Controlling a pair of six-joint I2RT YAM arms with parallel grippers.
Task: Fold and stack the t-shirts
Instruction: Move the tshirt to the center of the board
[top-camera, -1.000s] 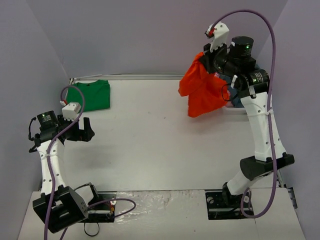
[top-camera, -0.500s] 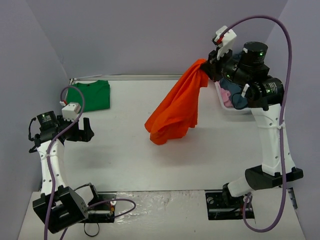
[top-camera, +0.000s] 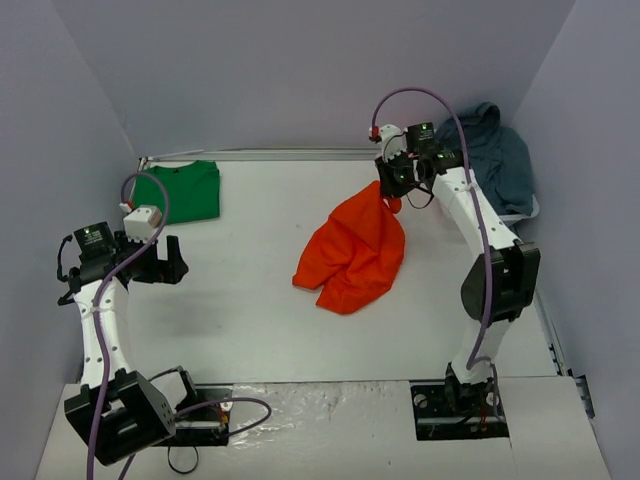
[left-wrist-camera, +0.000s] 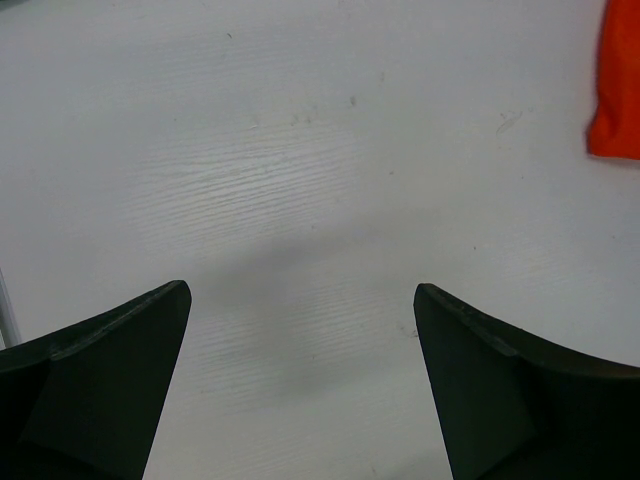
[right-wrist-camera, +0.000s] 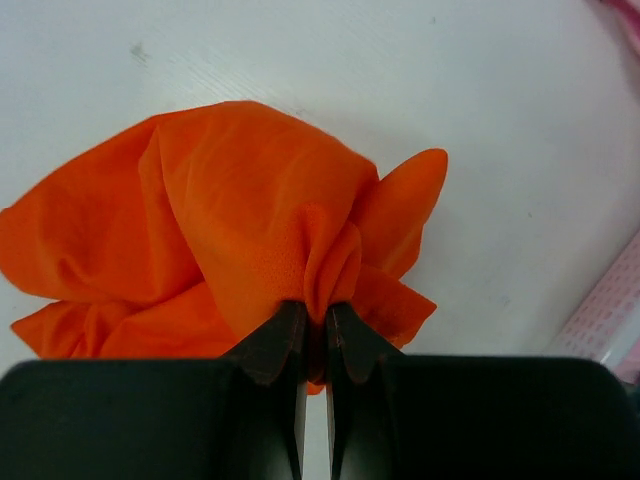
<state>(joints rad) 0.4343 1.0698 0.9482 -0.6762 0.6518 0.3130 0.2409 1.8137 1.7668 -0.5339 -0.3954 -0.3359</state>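
Right tool (right-wrist-camera: 315, 318) is clamped on a bunched fold of the orange t-shirt (top-camera: 352, 255), whose crumpled bulk lies mid-bench (top-camera: 250, 290). Left tool (left-wrist-camera: 300, 330) hovers with jaws wide apart, holding nothing. Green t-shirt (top-camera: 182, 190) lies flat at the far-left corner.

I see open bench (top-camera: 250, 290) between my left claw (top-camera: 176, 260) and crumpled orange t-shirt (top-camera: 352, 255): easy pass. Green t-shirt (top-camera: 180, 190) fills far-left corner. My right arm (top-camera: 470, 215) slants across right side. Grey-blue cloth heap (top-camera: 497, 155) blocks far-right corner. Walls (top-camera: 60, 120) hem both flanks.
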